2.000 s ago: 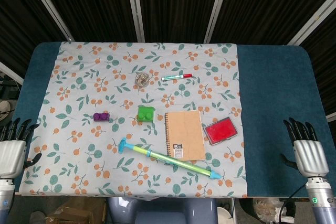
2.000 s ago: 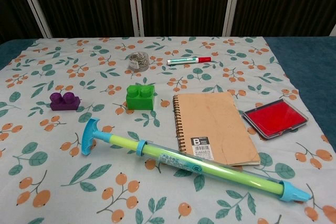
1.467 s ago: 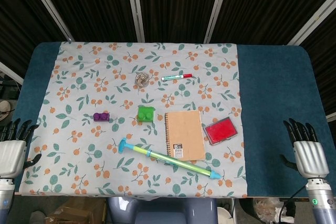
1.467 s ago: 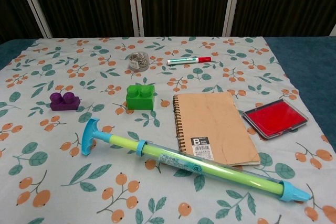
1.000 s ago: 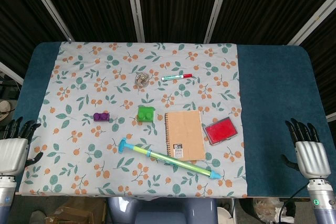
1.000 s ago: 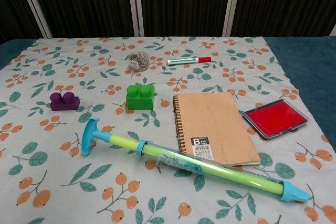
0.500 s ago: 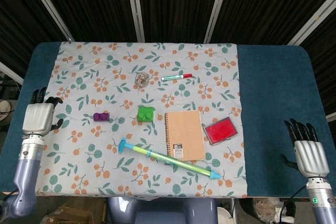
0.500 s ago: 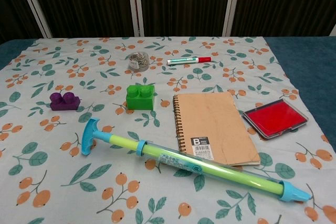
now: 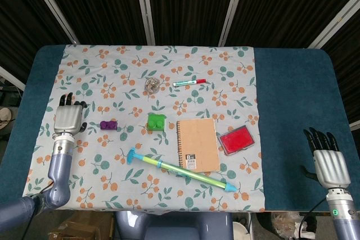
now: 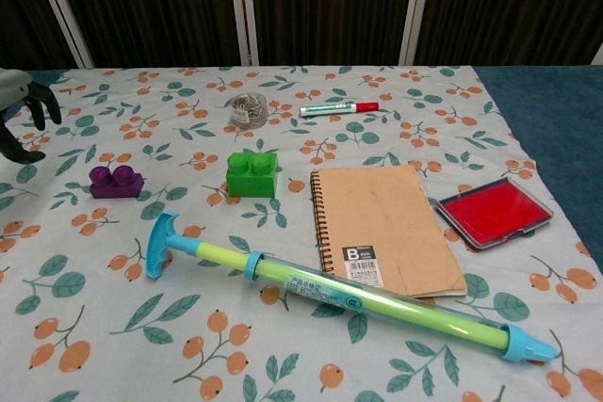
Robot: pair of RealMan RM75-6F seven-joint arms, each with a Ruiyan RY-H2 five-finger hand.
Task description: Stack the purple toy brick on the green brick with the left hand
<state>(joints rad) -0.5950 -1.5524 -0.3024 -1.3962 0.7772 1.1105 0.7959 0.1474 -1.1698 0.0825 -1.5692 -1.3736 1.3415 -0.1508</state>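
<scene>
In the head view, my left hand point(image 9: 68, 120) hovered with fingers spread and empty at the left of the frame, just beside the purple brick point(image 9: 108, 125). The green brick point(image 9: 156, 122) stood apart, near the center. My right hand point(image 9: 330, 165) was spread at the lower right.

In the chest view, the purple brick point(image 10: 117, 181) lay untouched on the worktop point(image 10: 528, 101); I judged that grasping and stacking were all left.

The small purple toy brick point(image 9: 108, 125) sits just right of the robot's left hand point(image 9: 68, 120), not touching it. The square green toy brick point(image 9: 156, 122) sits further right, apart from it. The brown spiral notebook point(image 9: 198, 144) lies right of that brick. The long plastic water squirter point(image 9: 181, 170) lies in front, its far end crossing the notebook's corner.
</scene>
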